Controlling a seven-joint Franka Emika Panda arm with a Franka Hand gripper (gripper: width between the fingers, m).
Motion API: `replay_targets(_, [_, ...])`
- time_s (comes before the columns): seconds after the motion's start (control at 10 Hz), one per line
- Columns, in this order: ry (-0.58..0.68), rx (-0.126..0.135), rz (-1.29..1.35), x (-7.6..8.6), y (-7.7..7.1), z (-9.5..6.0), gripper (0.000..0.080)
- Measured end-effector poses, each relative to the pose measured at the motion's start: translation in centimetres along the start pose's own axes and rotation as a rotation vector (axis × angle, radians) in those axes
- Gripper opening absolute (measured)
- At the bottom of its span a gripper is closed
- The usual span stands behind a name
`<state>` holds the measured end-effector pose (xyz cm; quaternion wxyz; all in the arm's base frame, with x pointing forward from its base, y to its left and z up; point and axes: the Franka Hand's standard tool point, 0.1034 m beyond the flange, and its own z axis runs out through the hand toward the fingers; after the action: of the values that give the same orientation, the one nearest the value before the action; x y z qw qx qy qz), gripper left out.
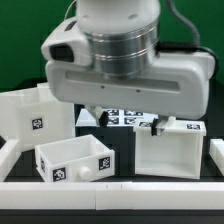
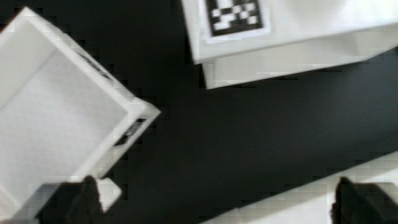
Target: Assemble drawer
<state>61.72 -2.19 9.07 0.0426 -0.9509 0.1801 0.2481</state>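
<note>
Exterior view. Q. Where do the parts of the drawer (image 1: pixel 168 155) lie?

A. They lie apart and unassembled on the dark bench (image 1: pixel 122 150). The knobbed tray (image 1: pixel 70 158) stands near the bench edge closest to that camera. Its knob (image 1: pixel 88 172) faces that edge, just behind the low rail (image 1: pixel 100 188). A second tray (image 1: pixel 170 140), stood on end, sits toward the near corner on the exterior view's right. An open tagged part (image 1: pixel 30 118) sits toward the edge on the exterior view's left. The marker board (image 1: pixel 122 117) lies beyond them, toward the far edge.

Q. What is the state of the gripper (image 2: pixel 222 205)?

A. In the wrist view the two fingers (image 2: pixel 80 200) stand wide apart with only bench, part of the low rail and the tray's knob showing beyond them, so nothing is held. Two white parts lie below the wrist, and neither sits between the jaws.

Q. How will the parts handle, and where should they be held?

A. Judged by appearance, they are thin-walled rigid plastic, light and smooth. They would likely slide or tip under a push rather than flex. Pinching one wall across its thickness, near mid-length and clear of the tags, looks the soundest hold. The round knob would probably slip between flat pads. An off-centre grip could let a tray swing.
</note>
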Motion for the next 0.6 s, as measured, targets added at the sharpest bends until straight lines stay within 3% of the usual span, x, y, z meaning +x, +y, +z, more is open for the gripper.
replay_targets(0.2, [-0.182, -0.016, 0.006, -1.2, 0.9, -0.2, 0.0649])
replay_targets(0.3, [-0.231, -0.040, 0.015, -1.3, 1.5, -0.2, 0.0649])
replay_targets(0.4, [-0.276, -0.048, 0.022, -1.5, 2.0, 0.2, 0.0649])
replay_targets(0.6, [-0.260, -0.054, 0.013, -2.0, 1.9, 0.0, 0.0649])
